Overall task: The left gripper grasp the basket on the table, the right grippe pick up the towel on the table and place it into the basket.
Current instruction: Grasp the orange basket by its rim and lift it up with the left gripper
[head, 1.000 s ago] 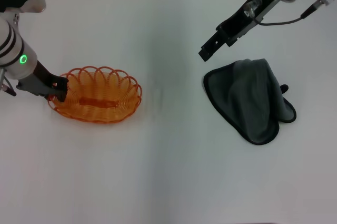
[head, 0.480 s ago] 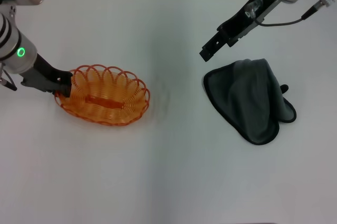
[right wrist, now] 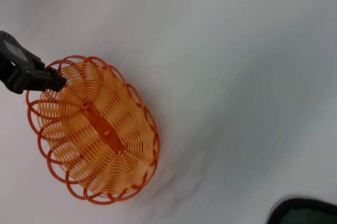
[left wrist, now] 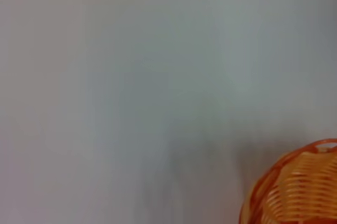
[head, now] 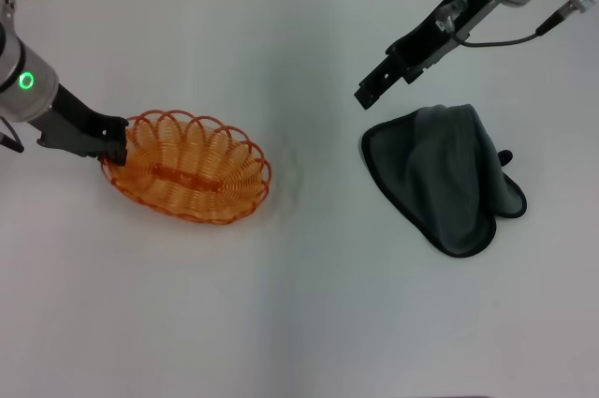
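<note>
Left gripper (head: 114, 143) near bench's left edge, clamping scalloped rim at left end of orange wire basket (head: 192, 171); basket held just above white bench (head: 299, 304), left of centre, long axis slanting toward near-right. Right gripper (head: 361, 95) hovering right of centre toward far edge, above bench, apart from towel; finger gap hard to tell. Dark grey towel (head: 447, 178) lying rumpled near right edge, just beyond gripper tip.
</note>
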You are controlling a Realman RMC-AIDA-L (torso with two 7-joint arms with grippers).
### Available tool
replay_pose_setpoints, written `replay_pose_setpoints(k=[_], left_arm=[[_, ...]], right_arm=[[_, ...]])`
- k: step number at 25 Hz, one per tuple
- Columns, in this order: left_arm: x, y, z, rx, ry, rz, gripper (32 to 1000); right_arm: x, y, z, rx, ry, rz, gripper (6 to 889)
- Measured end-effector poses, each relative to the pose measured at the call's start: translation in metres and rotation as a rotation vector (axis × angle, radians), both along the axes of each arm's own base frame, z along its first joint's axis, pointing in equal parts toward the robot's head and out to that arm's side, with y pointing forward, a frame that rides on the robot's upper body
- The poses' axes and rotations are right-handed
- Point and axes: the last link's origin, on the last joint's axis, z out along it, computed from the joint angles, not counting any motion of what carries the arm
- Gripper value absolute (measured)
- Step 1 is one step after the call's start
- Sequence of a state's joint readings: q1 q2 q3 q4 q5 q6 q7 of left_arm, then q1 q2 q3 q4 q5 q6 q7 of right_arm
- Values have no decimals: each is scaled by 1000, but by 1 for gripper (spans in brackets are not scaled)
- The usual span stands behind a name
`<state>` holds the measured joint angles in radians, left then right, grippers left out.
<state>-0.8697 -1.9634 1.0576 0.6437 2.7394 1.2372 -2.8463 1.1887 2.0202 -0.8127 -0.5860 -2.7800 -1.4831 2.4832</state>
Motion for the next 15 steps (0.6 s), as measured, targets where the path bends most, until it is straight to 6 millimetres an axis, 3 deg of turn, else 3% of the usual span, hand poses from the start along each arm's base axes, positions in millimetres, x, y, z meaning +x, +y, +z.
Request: replay_pose_setpoints(k=[15], left_arm=[[13, -1, 13, -2, -182, 12, 89]], right_arm=[[3, 1, 2, 9, 9, -9, 849]])
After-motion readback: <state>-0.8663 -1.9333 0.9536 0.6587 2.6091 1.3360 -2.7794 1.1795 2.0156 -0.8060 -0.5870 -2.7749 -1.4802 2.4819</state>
